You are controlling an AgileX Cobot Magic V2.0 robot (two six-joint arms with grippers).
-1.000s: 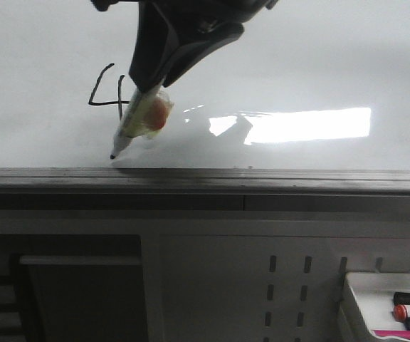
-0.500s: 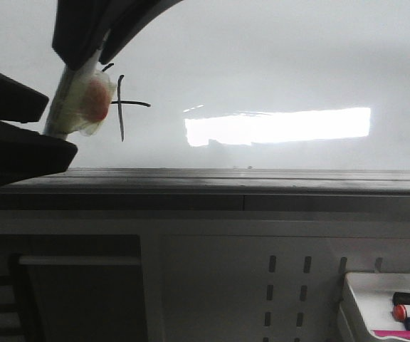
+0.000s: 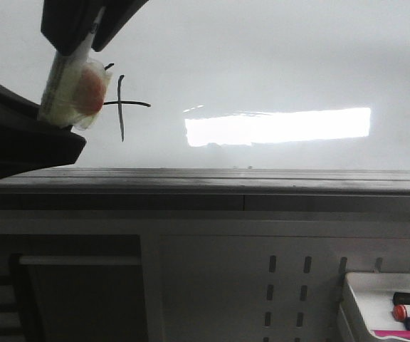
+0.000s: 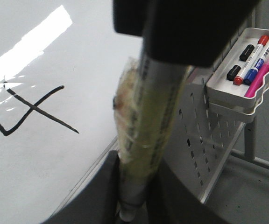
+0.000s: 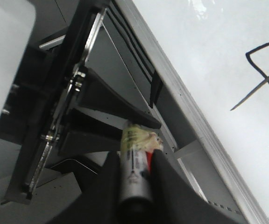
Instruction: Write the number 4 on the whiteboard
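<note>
The whiteboard (image 3: 276,64) bears a thin black number 4 (image 3: 122,105); its left stroke is hidden behind the marker (image 3: 70,89), a pen wrapped in yellowish tape with an orange patch. My right gripper (image 3: 77,39) reaches down from above and is shut on the marker's upper end. My left gripper (image 3: 45,128) comes in from the left edge and closes round the marker's lower end. In the left wrist view the marker (image 4: 148,126) runs between the fingers of my left gripper (image 4: 133,196), beside the 4 (image 4: 29,109). In the right wrist view my right gripper (image 5: 134,186) pinches the marker (image 5: 134,163).
A dark grey edge rail (image 3: 262,182) runs along the board's near side. Below it is a perforated grey panel (image 3: 290,285). A small white tray (image 3: 353,299) with several spare markers hangs at the lower right, also in the left wrist view (image 4: 228,93).
My right gripper has carried the marker off the board, left and upward from beside the 4. My left gripper has come in from the left and now encloses the marker's lower end.
</note>
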